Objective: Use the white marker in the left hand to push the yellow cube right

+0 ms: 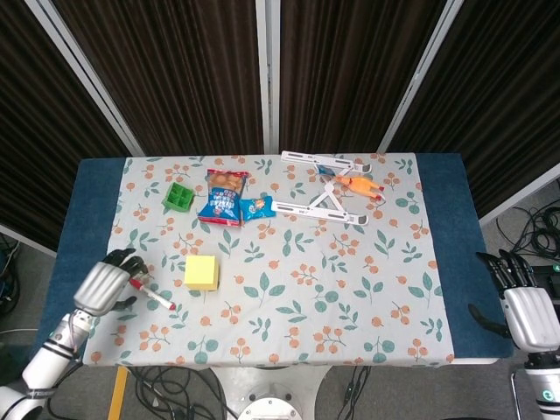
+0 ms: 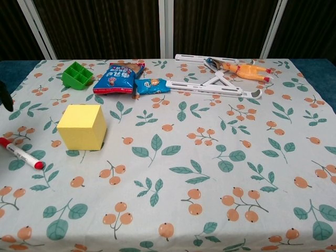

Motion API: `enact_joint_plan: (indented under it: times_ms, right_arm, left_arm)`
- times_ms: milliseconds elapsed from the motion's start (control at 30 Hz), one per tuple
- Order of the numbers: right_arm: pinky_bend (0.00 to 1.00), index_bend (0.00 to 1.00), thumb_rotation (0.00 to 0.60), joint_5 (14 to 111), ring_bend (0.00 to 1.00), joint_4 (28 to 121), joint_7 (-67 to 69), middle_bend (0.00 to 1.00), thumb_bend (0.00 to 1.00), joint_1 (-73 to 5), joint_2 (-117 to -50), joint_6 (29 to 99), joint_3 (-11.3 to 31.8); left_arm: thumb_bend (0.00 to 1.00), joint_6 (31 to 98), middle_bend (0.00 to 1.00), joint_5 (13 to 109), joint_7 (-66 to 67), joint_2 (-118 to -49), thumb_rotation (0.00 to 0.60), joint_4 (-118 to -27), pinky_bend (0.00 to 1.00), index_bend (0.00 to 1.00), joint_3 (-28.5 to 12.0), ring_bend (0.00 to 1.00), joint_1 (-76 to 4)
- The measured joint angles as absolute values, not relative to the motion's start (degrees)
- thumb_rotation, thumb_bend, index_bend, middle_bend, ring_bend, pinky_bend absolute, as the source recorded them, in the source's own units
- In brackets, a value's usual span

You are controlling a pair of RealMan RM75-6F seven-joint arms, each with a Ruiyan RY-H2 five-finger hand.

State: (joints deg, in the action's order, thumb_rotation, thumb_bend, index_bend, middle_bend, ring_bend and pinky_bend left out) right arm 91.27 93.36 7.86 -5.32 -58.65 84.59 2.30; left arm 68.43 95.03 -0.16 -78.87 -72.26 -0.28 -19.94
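Grey left robot hand (image 1: 105,284) — head view, fingertips in chest view too

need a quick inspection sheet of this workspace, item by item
surface: floral cloth over a blue table
job's things: white marker lies flat left of the yellow cube, apart from it
clutter: green tray, blue snack bag, small blue packet, white folding stand, orange toy chicken
hands: left hand over the marker's rear end, grip cannot be told; right hand off the table edge, holding nothing
cables: on the floor at right and below the table
surroundings: dark curtains
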Motion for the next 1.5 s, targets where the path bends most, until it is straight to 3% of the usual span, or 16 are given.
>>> enact_joint_plan:
  times_ms: [333, 867, 1367, 1500]
  right_arm:
    - [0.00, 0.09, 0.600, 91.7, 0.00, 93.9, 7.1, 0.13, 0.18, -6.9, -58.3, 81.8, 1.7]
    - [0.00, 0.09, 0.600, 91.3, 0.00, 94.8, 6.6, 0.13, 0.18, -7.3, -57.4, 81.0, 1.1]
    - [0.00, 0.09, 0.600, 90.6, 0.00, 94.7, 6.7, 0.13, 0.18, -6.9, -57.4, 81.3, 1.0]
    - [0.00, 0.09, 0.600, 90.6, 0.00, 94.8, 6.6, 0.13, 0.18, -6.9, -57.4, 81.5, 1.0]
  left_arm:
    - [0.23, 63.9, 0.43, 94.9, 2.3, -84.8, 0.600, -66.6, 0.24, 0.44, 1.2, 0.22, -23.5]
    - [0.29, 62.0, 0.53, 92.5, 3.8, -86.7, 0.600, -62.1, 0.24, 0.53, 3.1, 0.29, -23.9]
    - [0.31, 62.9, 0.63, 92.5, 2.2, -89.3, 0.600, -57.3, 0.31, 0.61, 4.0, 0.39, -24.4]
    - [0.31, 63.3, 0.66, 92.6, 1.2, -90.0, 0.600, -55.4, 0.37, 0.63, 4.2, 0.41, -24.4]
